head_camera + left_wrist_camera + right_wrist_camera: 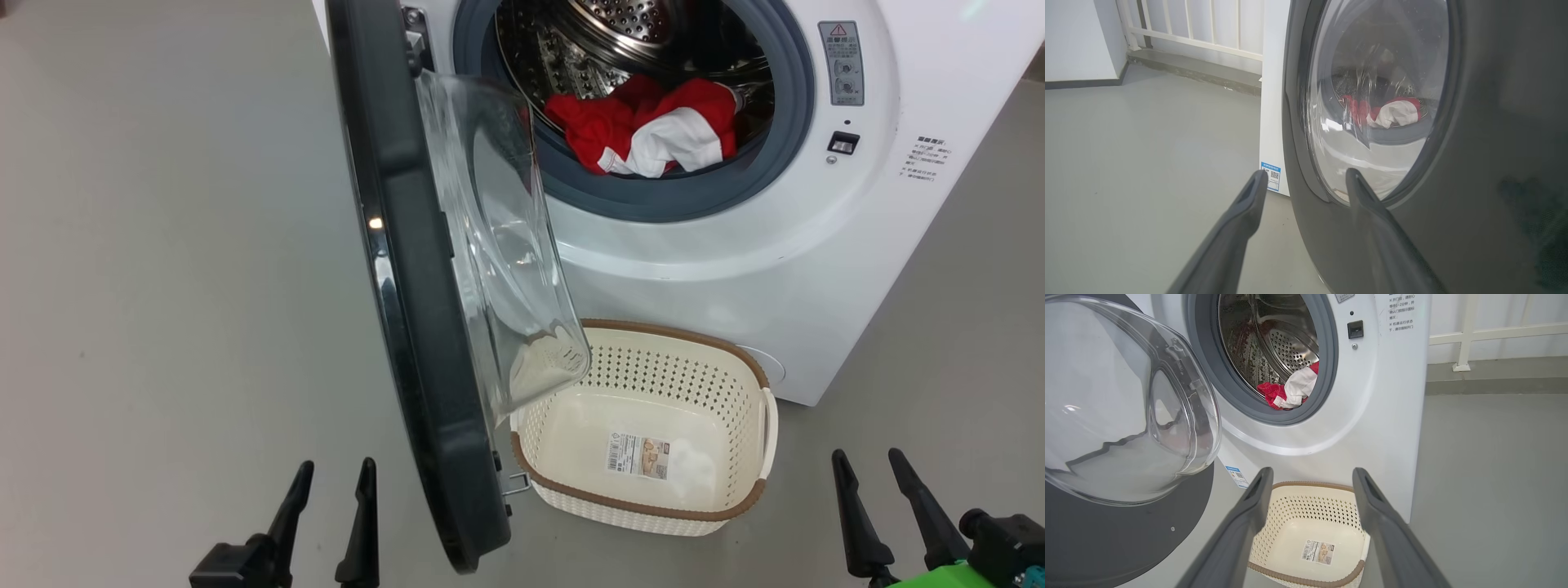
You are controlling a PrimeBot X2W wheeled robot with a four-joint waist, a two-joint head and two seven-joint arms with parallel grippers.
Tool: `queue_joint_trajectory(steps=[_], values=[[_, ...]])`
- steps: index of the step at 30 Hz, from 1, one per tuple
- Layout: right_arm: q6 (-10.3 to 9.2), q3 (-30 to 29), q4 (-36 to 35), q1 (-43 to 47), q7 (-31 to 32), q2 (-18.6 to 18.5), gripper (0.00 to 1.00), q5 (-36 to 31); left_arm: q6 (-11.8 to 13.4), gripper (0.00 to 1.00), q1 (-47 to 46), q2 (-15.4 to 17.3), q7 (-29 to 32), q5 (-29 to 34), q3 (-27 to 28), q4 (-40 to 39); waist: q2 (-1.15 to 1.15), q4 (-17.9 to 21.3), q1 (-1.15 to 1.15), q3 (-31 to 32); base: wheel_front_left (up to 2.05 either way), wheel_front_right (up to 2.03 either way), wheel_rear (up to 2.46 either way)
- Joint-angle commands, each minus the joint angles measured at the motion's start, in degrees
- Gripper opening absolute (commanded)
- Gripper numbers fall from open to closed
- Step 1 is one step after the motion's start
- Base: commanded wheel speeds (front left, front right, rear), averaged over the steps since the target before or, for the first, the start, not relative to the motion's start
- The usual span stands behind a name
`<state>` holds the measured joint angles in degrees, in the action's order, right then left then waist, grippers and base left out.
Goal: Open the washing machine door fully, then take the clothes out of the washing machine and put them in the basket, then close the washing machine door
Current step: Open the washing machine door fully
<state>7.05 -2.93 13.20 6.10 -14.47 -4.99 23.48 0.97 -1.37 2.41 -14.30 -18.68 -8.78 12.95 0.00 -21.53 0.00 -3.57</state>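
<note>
Before the washing machine (pixel 735 269), w/ the washing machine door (pixel 408 269) only approx. half swung, clothes (pixel 604 131) in the drum (pixel 620 20) & basket (pixel 678 333) below, left gripper (pixel 337 464) & right gripper (pixel 865 453) fingers spread, empty: best hook door's free edge, sweep it left steadily.

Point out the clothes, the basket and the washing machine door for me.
clothes (pixel 669 143), head view, white panel of the bundle.
basket (pixel 653 371), head view, far perforated wall.
washing machine door (pixel 416 269), head view, black rim.
</note>
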Motion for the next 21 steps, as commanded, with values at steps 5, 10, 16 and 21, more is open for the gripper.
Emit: queue_joint_trajectory(steps=[5,10,16,21], values=[[0.44,1.01,-1.36,0.12,-0.52,-0.16,1.00,-1.43,0.03,1.00,-0.60,0.46,-0.70,0.33,2.03,-1.51,0.00,0.13,0.00,-0.09,0.00,0.00,0.00],[0.44,0.98,-1.52,0.00,-0.52,-0.09,1.00,-1.81,0.15,1.00,-0.82,0.46,-0.70,0.14,1.84,-1.61,0.00,0.18,0.00,-0.38,0.00,0.00,0.00],[0.44,1.05,-1.87,0.01,-0.52,-0.09,1.00,-2.16,0.24,0.00,-1.00,0.46,-0.70,-0.02,1.93,-1.93,0.00,0.10,0.00,-0.30,0.00,0.00,0.00],[0.44,1.16,-2.08,0.04,-0.52,-0.07,1.00,-2.48,0.64,0.00,-1.33,0.46,-0.70,-0.87,3.32,-4.52,0.00,0.07,0.00,-0.17,0.00,0.00,0.00]])
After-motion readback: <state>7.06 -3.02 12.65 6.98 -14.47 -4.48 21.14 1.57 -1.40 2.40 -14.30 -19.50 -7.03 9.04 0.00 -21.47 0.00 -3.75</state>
